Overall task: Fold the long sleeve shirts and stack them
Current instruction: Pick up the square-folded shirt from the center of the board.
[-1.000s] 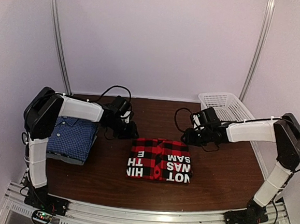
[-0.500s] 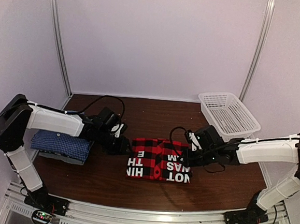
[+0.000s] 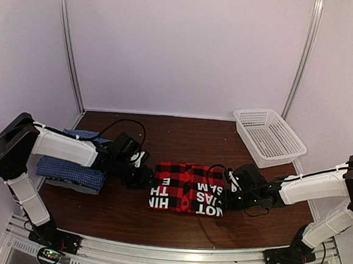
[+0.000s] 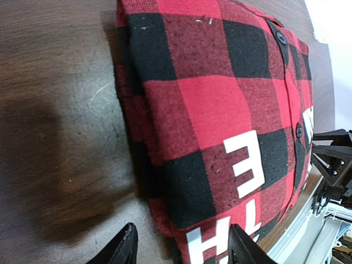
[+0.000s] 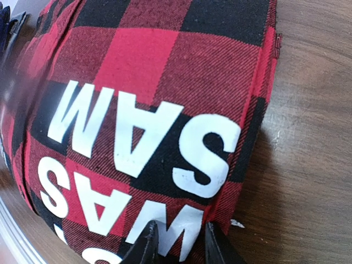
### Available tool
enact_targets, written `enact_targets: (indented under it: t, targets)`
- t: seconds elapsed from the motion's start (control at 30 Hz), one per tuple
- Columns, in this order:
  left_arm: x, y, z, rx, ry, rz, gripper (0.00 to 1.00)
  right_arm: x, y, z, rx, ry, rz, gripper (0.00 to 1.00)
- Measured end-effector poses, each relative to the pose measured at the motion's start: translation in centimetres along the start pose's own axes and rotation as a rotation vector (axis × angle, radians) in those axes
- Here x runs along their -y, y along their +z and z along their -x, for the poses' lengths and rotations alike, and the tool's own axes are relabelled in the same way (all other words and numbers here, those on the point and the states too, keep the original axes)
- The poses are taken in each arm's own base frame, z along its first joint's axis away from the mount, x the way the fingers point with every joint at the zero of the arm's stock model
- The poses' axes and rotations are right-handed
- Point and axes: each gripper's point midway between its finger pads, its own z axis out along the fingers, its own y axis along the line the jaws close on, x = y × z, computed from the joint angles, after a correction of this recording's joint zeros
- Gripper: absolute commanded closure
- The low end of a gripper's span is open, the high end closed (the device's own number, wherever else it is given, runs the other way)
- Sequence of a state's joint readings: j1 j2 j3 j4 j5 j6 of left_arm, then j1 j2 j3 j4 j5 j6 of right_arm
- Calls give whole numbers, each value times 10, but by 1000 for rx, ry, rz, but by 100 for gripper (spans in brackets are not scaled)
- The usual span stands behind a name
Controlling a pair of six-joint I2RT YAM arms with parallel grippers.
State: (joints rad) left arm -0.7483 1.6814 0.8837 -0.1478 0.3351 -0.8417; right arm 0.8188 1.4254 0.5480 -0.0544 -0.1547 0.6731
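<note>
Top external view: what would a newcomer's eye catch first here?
The folded red-and-black plaid shirt with white letters, at the table's middle. The left claw and right claw reach its two side edges. A blue checked shirt lies at the left, a white basket far right.

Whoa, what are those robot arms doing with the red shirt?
The robot is folding shirts. A folded red-and-black plaid shirt lies in the middle; the left claw is at its left edge, open, and the right claw is at its right edge. A folded blue shirt lies on the left, a white basket at the back right.
</note>
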Motion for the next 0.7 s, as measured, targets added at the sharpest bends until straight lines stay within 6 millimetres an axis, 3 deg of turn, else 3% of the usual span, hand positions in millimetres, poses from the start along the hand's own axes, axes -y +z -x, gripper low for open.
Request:
enact_targets:
  t: [0.5, 0.7]
  targets:
    - [-5, 21, -6, -25, -34, -19, 53, -3, -23, 9, 50, 13, 6, 68]
    - [3, 31, -5, -13, -33, -48, 71, 0, -29, 11, 59, 13, -16, 68]
